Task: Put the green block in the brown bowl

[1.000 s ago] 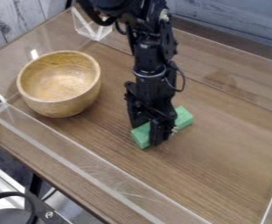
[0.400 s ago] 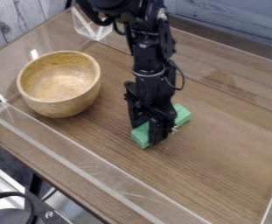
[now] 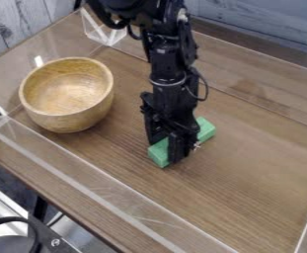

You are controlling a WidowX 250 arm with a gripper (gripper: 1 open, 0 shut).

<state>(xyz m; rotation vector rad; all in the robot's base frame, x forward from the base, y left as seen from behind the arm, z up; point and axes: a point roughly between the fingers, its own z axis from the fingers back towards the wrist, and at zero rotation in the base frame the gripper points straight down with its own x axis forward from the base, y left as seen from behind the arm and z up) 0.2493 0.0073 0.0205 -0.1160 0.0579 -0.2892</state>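
green block (image 3: 183,142) in claw (image 3: 177,150); no writing legible.

A brown wood-grain table (image 3: 255,188) with a low clear plastic rim carries two things; a round, light brown wooden bowl (image 3: 66,94) stands on it at the left, upright, mouth up; a small bright green rectangular block (image 3: 185,141) lies flat on the boards right of the bowl, well apart from it, toward the table's middle.
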